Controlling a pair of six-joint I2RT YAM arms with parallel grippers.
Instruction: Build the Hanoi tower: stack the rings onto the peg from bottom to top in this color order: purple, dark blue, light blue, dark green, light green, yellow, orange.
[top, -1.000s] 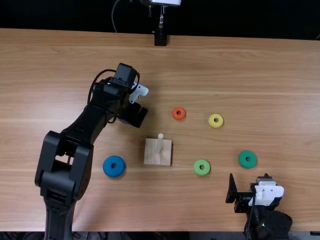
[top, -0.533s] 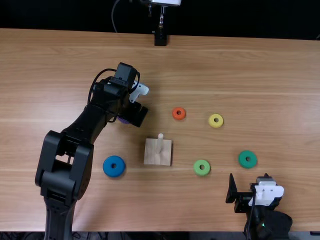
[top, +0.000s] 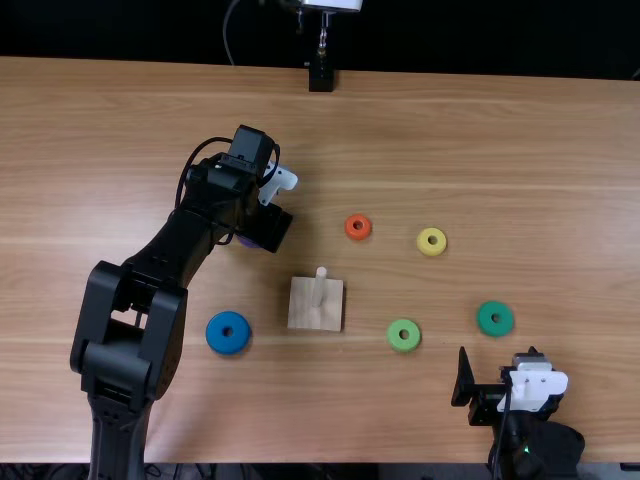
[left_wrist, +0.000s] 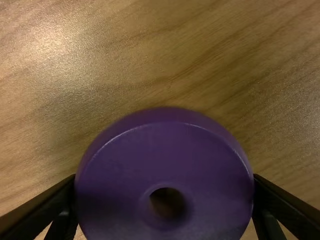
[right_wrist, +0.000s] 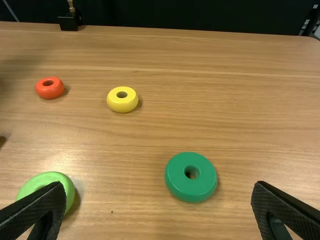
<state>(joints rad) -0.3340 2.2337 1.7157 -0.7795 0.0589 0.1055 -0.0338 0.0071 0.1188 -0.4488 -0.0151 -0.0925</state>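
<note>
At the table's left middle is my left gripper (top: 268, 228), over the purple ring (top: 247, 241), which it partly hides. In the left wrist view the left gripper (left_wrist: 165, 192) is shut on the purple ring (left_wrist: 125, 170), a finger at each side. The wooden base (top: 315, 305) carries a bare upright peg (top: 320, 285). Around it lie rings: blue (top: 228, 332), orange (top: 358, 227), yellow (top: 431, 241), light green (top: 403, 335) and dark green (top: 495, 318). At the near right my right gripper (top: 462, 378) stands open; its fingers also stand apart in the right wrist view (right_wrist: 157, 200).
The left arm (top: 130, 340) spans the table's left part, beside the blue ring. A black mount (top: 320, 78) stands at the table's far edge (top: 450, 74).
The left gripper has closed on the purple ring. The right arm has kept still.
</note>
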